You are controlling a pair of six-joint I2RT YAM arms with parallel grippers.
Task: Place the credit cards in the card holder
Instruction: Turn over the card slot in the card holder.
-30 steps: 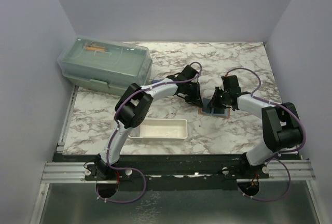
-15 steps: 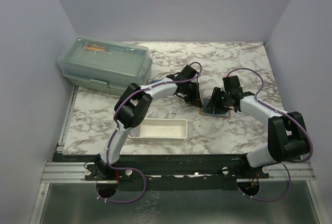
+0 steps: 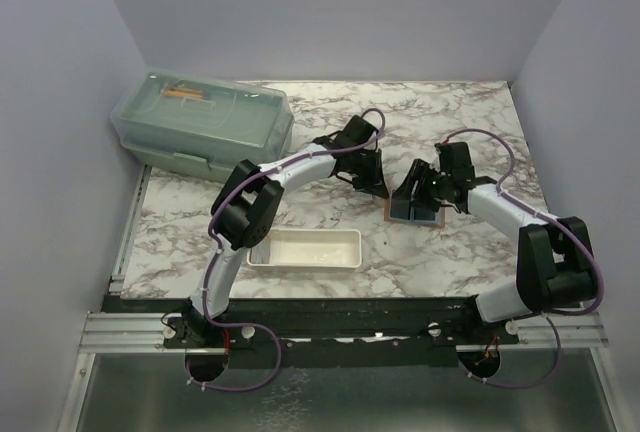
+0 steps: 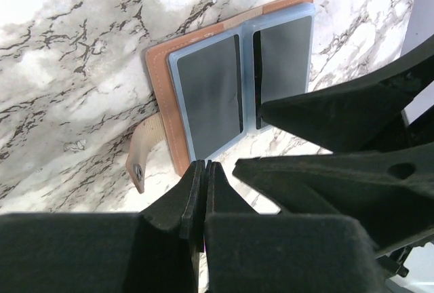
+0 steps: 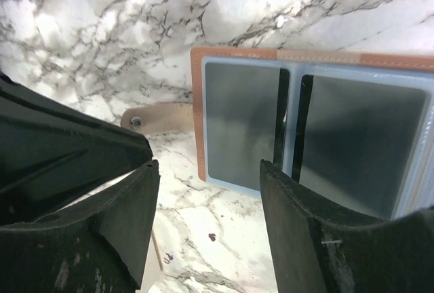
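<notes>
The card holder [image 3: 414, 215] lies open and flat on the marble, tan-brown [image 4: 161, 96] with a studded strap [image 4: 139, 161]. Two blue-grey credit cards [image 4: 209, 93] [image 4: 283, 69] lie side by side in its pale sleeves; the right wrist view shows them too [image 5: 244, 127] [image 5: 352, 150]. My left gripper [image 3: 378, 184] is shut with nothing between its fingers [image 4: 201, 165], just off the holder's edge near the strap. My right gripper [image 3: 412, 192] stands open [image 5: 207, 171] over the holder's left sleeve, holding nothing.
A white rectangular tray [image 3: 305, 250] sits near the front, left of centre. A translucent green lidded box [image 3: 205, 127] stands at the back left. The two grippers are close together over the holder; the right gripper's fingers [image 4: 339, 110] fill the left wrist view's right side.
My right gripper has opened from shut and its arm shifted slightly right. My left gripper stayed shut and its arm drew a little toward the back.
</notes>
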